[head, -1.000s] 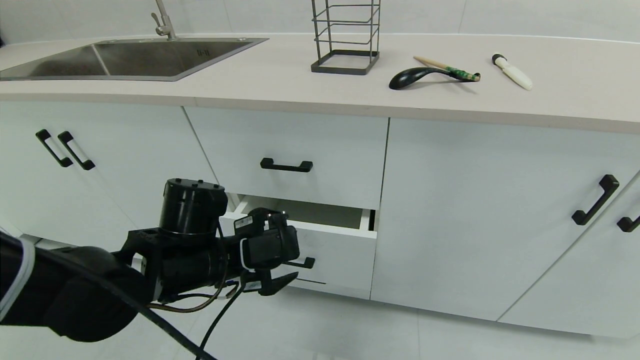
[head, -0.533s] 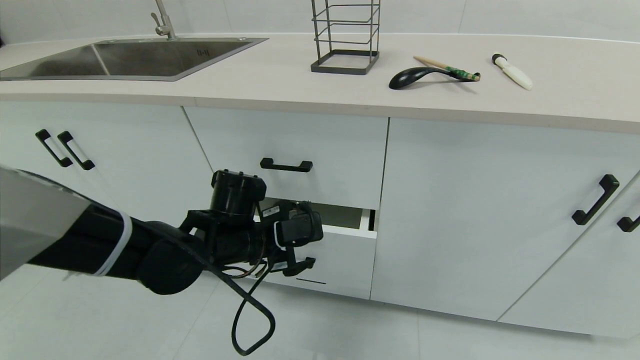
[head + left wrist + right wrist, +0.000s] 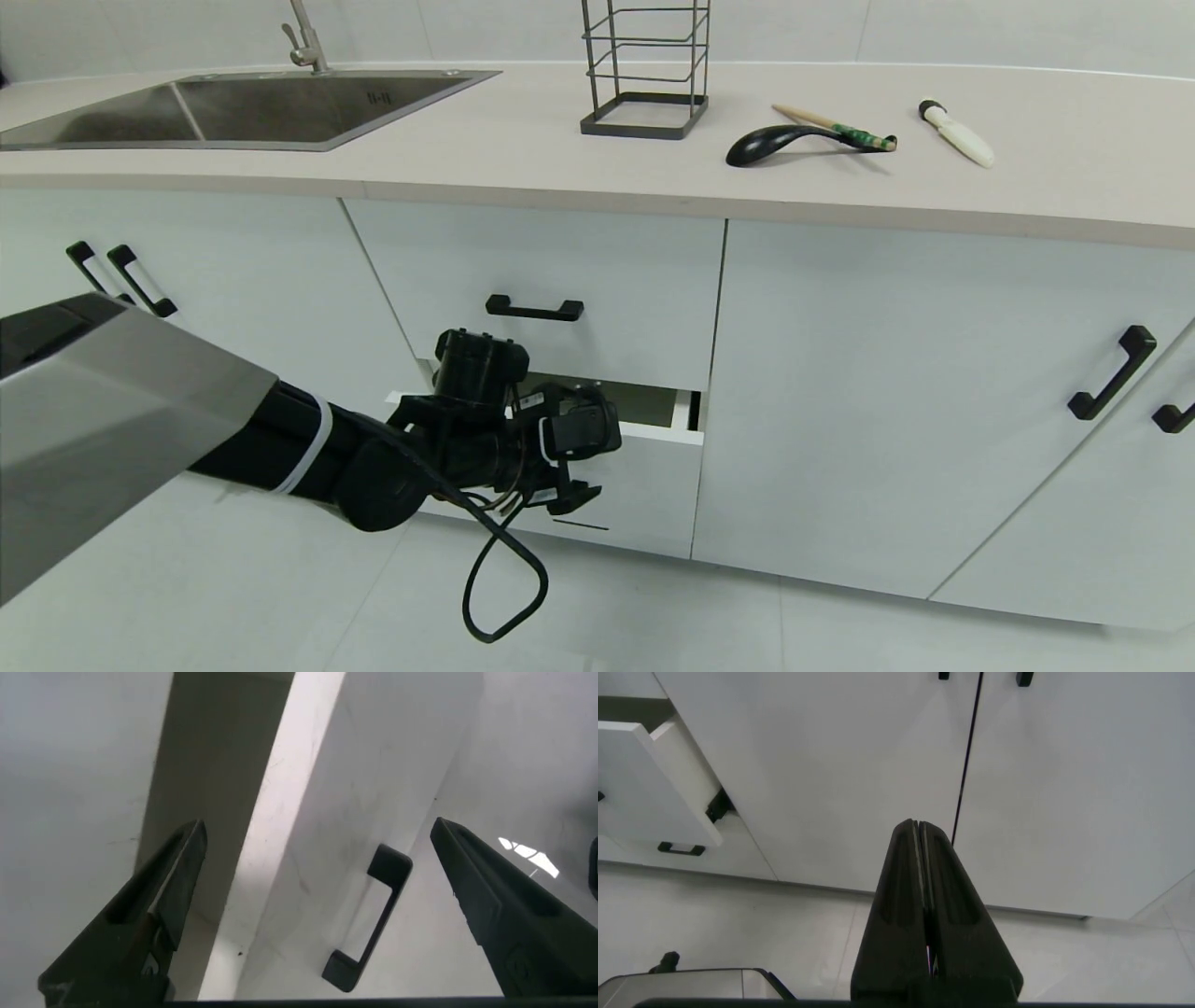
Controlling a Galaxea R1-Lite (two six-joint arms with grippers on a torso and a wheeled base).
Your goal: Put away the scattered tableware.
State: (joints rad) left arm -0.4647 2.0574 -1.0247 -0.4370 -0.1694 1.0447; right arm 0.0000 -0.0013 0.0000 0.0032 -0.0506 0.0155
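At the part-open drawer, our left gripper spreads wide before its handle, while the spoon, chopsticks and white knife lie unstowed on the counter.

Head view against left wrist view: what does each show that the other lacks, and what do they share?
Head view adds: the counter with the black spoon, chopsticks, white utensil, wire rack and sink, plus the shut upper drawer.
Left wrist view adds: the left gripper up close, its fingers spread wide, with the black handle between them, not gripped.
Shared: the left gripper at the partly open lower drawer and its handle.
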